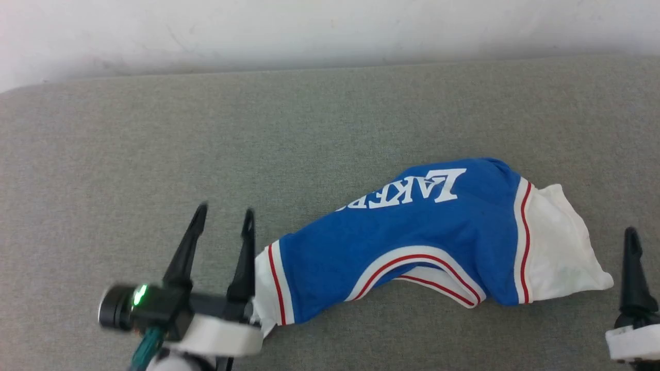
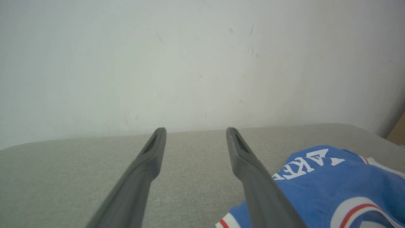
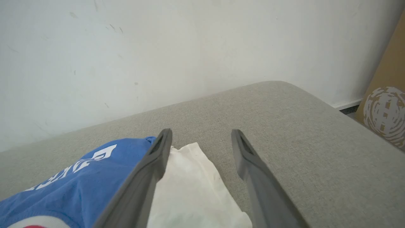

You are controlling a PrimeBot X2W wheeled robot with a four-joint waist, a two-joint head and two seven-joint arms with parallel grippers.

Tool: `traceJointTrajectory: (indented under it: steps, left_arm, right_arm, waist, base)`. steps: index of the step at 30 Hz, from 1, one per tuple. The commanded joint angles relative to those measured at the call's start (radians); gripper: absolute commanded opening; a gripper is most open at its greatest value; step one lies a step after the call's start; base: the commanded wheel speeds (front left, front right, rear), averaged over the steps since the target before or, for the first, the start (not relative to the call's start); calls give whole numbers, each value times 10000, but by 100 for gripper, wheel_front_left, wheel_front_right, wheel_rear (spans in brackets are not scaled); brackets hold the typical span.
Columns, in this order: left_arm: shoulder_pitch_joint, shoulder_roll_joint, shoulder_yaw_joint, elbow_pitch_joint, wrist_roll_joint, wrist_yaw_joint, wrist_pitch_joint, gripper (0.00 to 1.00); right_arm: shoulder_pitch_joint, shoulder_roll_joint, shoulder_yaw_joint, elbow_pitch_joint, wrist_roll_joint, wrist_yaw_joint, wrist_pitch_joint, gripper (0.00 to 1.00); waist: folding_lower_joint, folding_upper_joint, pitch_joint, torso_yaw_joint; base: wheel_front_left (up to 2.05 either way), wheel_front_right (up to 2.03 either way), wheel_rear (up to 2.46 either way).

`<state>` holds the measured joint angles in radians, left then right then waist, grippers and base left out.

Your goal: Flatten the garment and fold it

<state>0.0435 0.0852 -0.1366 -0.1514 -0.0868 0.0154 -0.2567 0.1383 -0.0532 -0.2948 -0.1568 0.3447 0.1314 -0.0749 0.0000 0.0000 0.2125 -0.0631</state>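
The garment (image 1: 412,242) lies bunched and creased on the grey padded surface (image 1: 258,129), blue with upside-down white lettering, red-and-white trim and a white sleeve (image 1: 559,247) at its right end. My left gripper (image 1: 225,211) stands open just left of the garment's striped left end, holding nothing. In the left wrist view the left gripper (image 2: 196,129) points at bare fabric, with the garment (image 2: 332,183) to its right. My right gripper (image 3: 201,132) is open beside the white sleeve (image 3: 190,186), holding nothing. One of its fingers (image 1: 633,268) shows at the right edge of the head view.
A white wall (image 1: 330,31) runs along the back edge of the surface. A brown cardboard box (image 3: 386,104) stands beyond the surface's rounded right corner. Bare grey fabric stretches behind and to the left of the garment.
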Motion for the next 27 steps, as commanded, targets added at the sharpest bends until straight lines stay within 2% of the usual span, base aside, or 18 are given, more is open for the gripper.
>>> traceJointTrajectory:
  steps: [1,4,7,10,17,22,27]
  left_arm:
    - [-511,144,-105,22,160,-170,18,100]
    - [-1801,451,-547,221,438,-693,635,100]
    - [-3310,645,-1265,750,548,-1164,1753,100]
    - [-4839,756,-2180,1489,414,-1390,2885,100]
    - [-7497,737,-4707,3384,-1391,-1456,4558,100]
    - [-8594,920,-6262,4520,-2960,-1459,5688,100]
    - [-9273,1196,-7478,5313,-3987,-1459,6557,100]
  right_arm:
    - [-213,28,-74,-33,37,-7,-90,100]
    - [-432,29,-237,-178,-26,-7,-108,100]
    - [-626,29,-416,-238,-61,-7,-83,100]
    - [-769,29,-476,-246,-59,-7,-42,100]
    - [-1026,29,-353,-164,20,-7,6,100]
    - [-1230,29,-328,-77,22,-7,3,100]
    - [-1348,29,-257,37,62,-7,-16,100]
  waist:
    - [0,0,145,-112]
    - [0,0,341,-181]
    - [0,0,595,-197]
    - [0,0,886,-239]
    - [0,0,1492,-439]
    - [0,0,1832,-609]
    - [0,0,2085,-729]
  base:
    - [0,0,0]
    - [0,0,0]
    - [0,0,0]
    - [0,0,0]
    - [0,0,0]
    - [0,0,0]
    - [0,0,0]
